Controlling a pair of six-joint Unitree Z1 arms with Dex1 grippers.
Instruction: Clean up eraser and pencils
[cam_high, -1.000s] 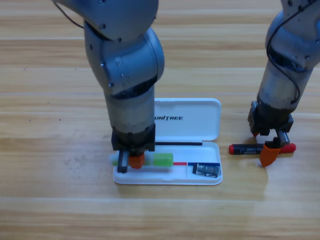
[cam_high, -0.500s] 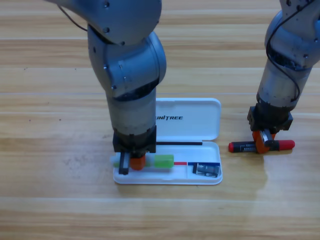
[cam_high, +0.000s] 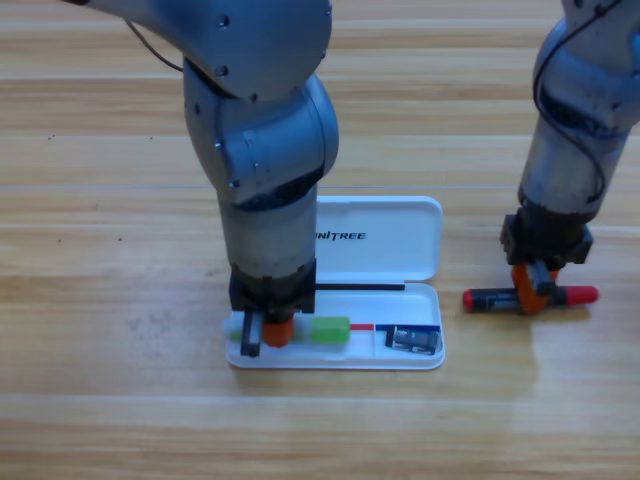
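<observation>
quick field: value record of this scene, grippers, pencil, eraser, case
left gripper: down in the left end of the white case, at the green eraser
green eraser: held in the left gripper, at the case's long compartment
right gripper: down over the pencil's middle, right of the case
pencil: flat on the wooden table, red ends showing either side of the gripper
small metal item: in the case's right compartment
case lid: open, lying flat
</observation>
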